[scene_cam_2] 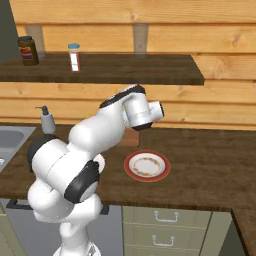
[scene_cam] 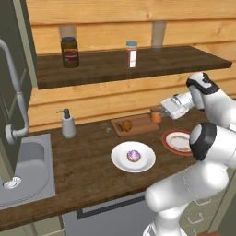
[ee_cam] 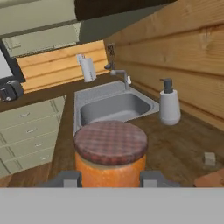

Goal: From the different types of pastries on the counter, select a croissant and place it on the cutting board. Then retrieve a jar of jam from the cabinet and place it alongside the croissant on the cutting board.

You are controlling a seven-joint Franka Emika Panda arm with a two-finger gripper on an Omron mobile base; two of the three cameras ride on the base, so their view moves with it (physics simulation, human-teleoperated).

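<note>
The gripper is pinching the jar of jam — in the hand view its two dark fingertips sit against either side of the jar's orange body, under a reddish checked lid. Seen from the left base view, the jar hangs at the right end of the cutting board, low over its far right corner; whether its base already touches the wood I cannot tell from here. The croissant lies on the left part of the board, apart from the jar. The board rests on the counter near the wooden wall. Nearer than the board stands a white plate carrying the purple-frosted cupcake, and to the right of it a red-rimmed plate partly behind the arm. A soap dispenser stands left of the board, beside the sink — its tap curves up at the far left. On the open wooden shelf above are a dark jar with a yellow-red label and a clear blue-capped shaker, well apart from each other.
</note>
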